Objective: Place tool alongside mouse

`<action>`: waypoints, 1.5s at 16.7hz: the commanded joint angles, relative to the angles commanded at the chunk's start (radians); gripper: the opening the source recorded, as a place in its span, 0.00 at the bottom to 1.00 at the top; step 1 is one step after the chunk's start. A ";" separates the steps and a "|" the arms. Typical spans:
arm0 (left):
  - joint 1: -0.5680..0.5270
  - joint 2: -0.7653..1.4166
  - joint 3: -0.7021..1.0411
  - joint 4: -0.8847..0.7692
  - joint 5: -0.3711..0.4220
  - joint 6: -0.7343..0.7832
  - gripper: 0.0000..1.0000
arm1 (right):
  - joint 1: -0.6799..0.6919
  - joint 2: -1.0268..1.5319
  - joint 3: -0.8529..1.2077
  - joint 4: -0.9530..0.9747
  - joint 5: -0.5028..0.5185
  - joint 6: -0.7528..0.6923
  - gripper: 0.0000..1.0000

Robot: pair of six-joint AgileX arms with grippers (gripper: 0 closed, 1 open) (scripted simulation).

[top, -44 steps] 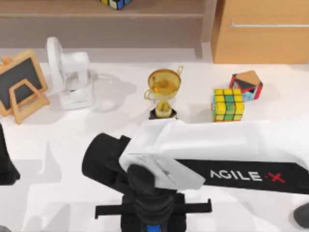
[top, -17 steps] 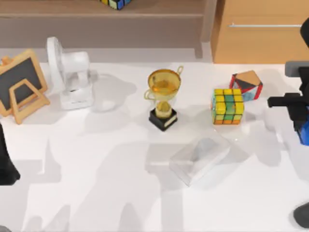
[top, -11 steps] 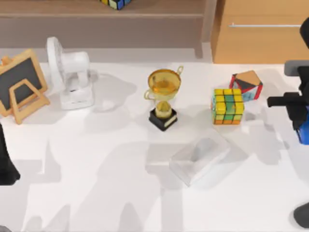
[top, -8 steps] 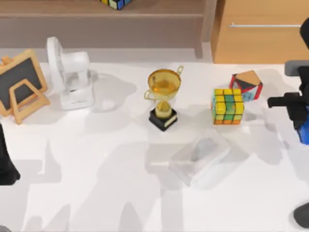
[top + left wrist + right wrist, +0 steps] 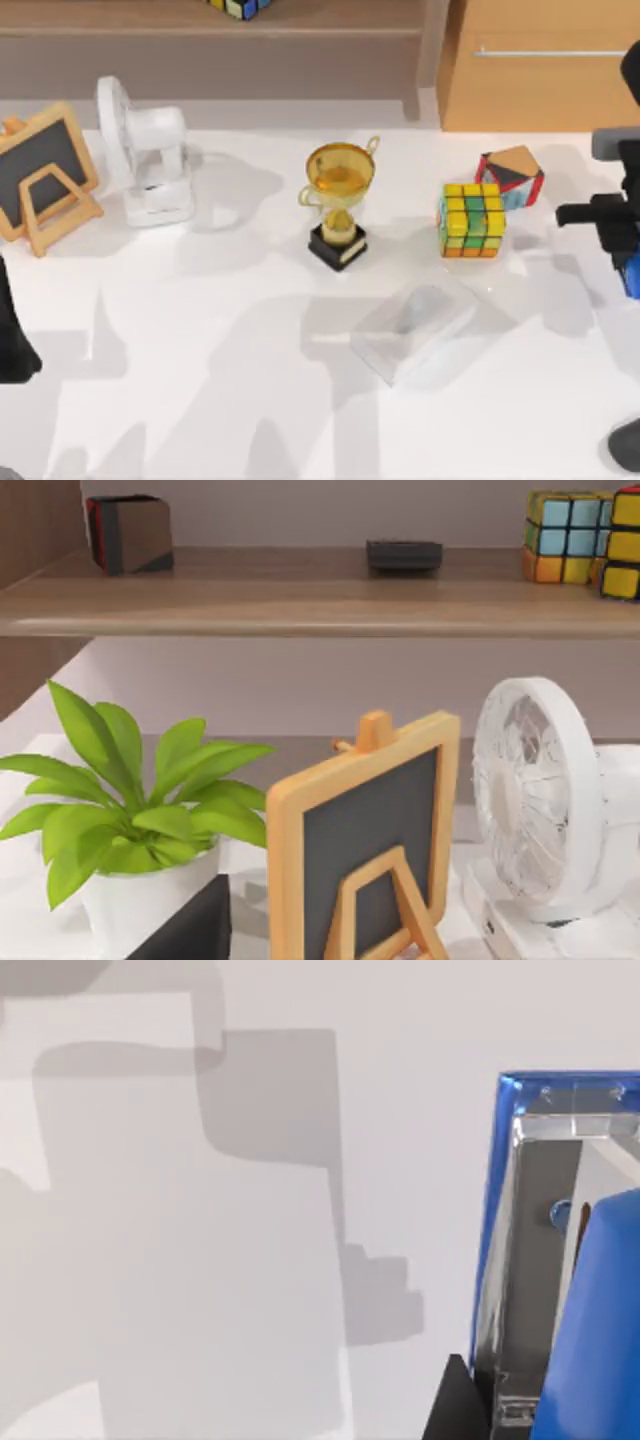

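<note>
Right arm carrying the tool toward the mouse

The right gripper (image 5: 628, 250) is hovering at the table's right edge, its fingers closing on the blue tool (image 5: 632, 275), lifted to clear the puzzle cubes (image 5: 472, 218). The mouse (image 5: 630, 445) is lying near the right front corner. The left arm is parking at the left edge.

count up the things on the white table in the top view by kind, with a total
multicoloured puzzle cubes: 2, the square yellow-green cube and the skewed red-orange cube
gold trophy cup on a black base: 1
white desk fan: 1
small wood-framed chalkboard easel: 1
clear plastic box: 1
mouse near the right front corner: 1
total: 7
</note>
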 joint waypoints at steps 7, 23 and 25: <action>0.000 0.000 0.000 0.000 0.000 0.000 1.00 | 0.002 0.042 -0.034 0.046 -0.044 0.008 0.00; 0.000 0.000 0.000 0.000 0.000 0.000 1.00 | 0.002 0.045 -0.038 0.047 -0.046 0.008 0.83; 0.000 0.000 0.000 0.000 0.000 0.000 1.00 | 0.002 0.045 -0.038 0.047 -0.046 0.008 0.98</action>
